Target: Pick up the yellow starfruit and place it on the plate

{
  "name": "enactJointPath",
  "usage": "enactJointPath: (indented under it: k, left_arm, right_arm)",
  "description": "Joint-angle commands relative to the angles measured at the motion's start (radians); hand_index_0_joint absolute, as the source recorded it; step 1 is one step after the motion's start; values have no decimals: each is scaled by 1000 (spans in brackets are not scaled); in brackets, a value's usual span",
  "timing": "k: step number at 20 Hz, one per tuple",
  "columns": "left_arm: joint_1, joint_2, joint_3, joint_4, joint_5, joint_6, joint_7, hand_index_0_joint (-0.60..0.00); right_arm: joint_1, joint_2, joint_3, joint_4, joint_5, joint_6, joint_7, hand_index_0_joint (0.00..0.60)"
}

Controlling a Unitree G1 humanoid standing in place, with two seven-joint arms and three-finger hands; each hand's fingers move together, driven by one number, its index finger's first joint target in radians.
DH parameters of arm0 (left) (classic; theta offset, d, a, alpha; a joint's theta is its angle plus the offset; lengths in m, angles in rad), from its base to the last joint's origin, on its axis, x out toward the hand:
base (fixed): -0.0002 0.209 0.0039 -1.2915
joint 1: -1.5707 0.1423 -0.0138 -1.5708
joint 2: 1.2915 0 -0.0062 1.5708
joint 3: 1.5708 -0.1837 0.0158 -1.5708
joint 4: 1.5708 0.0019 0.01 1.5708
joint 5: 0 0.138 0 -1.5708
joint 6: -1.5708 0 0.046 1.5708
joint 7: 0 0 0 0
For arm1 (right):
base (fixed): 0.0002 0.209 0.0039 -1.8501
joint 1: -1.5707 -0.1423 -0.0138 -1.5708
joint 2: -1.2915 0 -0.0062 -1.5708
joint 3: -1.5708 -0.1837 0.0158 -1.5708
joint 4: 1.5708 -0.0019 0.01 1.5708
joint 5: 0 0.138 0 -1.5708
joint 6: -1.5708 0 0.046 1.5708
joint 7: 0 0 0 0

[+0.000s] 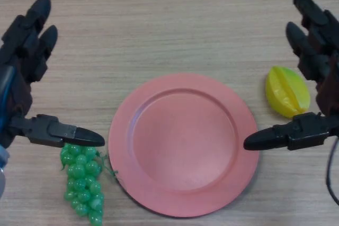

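Observation:
The yellow starfruit (287,91) lies on the wooden table, just right of the pink plate (184,144). The plate holds nothing and sits in the middle near the front. My right hand (318,72) is open at the right edge; its fingers reach up beside the starfruit and its thumb points left just below the fruit, without touching it. My left hand (24,72) is open at the left edge, with its thumb pointing right above the grapes.
A bunch of green grapes (83,182) lies at the front left, close to the plate's left rim. The wooden table (169,25) stretches across the back.

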Motion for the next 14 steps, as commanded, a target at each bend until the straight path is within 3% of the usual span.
enactJointPath:
  k: [1,10,14]
  left_arm:
    - [-35,52,66,-62,-1,-139,14,0]
    - [-32,41,48,-80,11,-126,8,0]
    - [-27,35,32,-103,16,-85,-3,0]
  right_arm:
    - [-28,-15,-25,-60,-6,-132,3,0]
    - [-4,-18,-46,-69,6,-138,13,0]
    - [-53,-49,-88,11,-66,-137,20,0]
